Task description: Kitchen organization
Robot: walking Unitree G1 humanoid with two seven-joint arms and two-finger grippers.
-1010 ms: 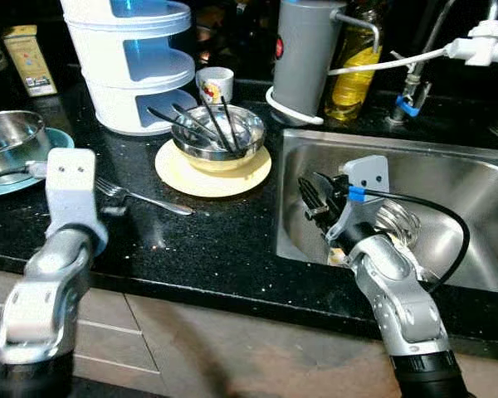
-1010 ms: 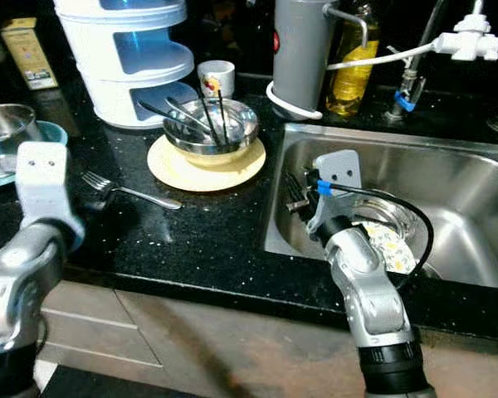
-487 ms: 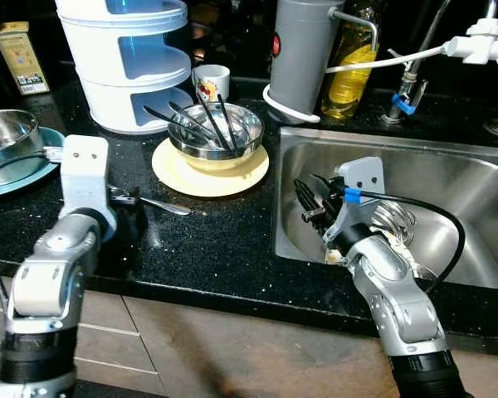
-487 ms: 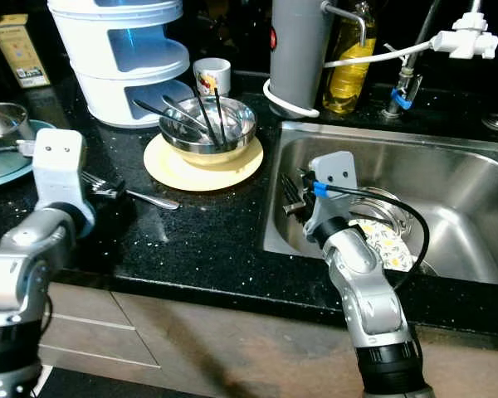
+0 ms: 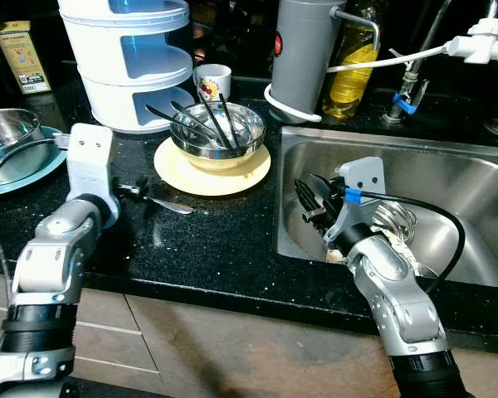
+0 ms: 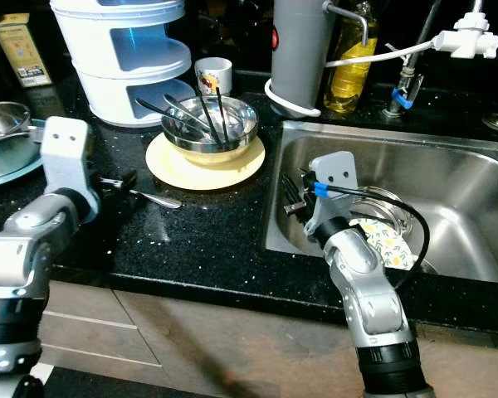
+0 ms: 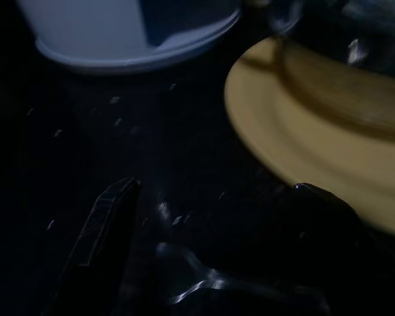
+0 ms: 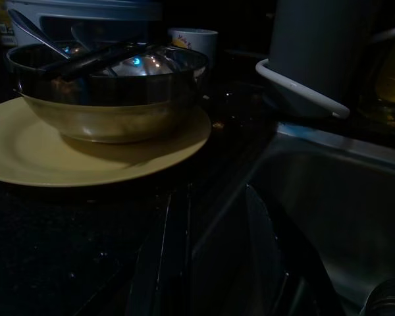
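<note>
Your left gripper (image 7: 204, 243) is spread around the fork (image 5: 159, 201), which lies on the counter (image 5: 216, 240) beside the yellow plate (image 5: 212, 170). It's thin, stiff, slippery steel; pinch its handle. The right gripper (image 5: 309, 199), spread, hangs over the sink (image 5: 473, 166).

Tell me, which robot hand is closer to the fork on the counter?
The left. The left gripper is right at the fork, its open fingers on either side of the tine end. The right gripper is away over the sink.
</note>
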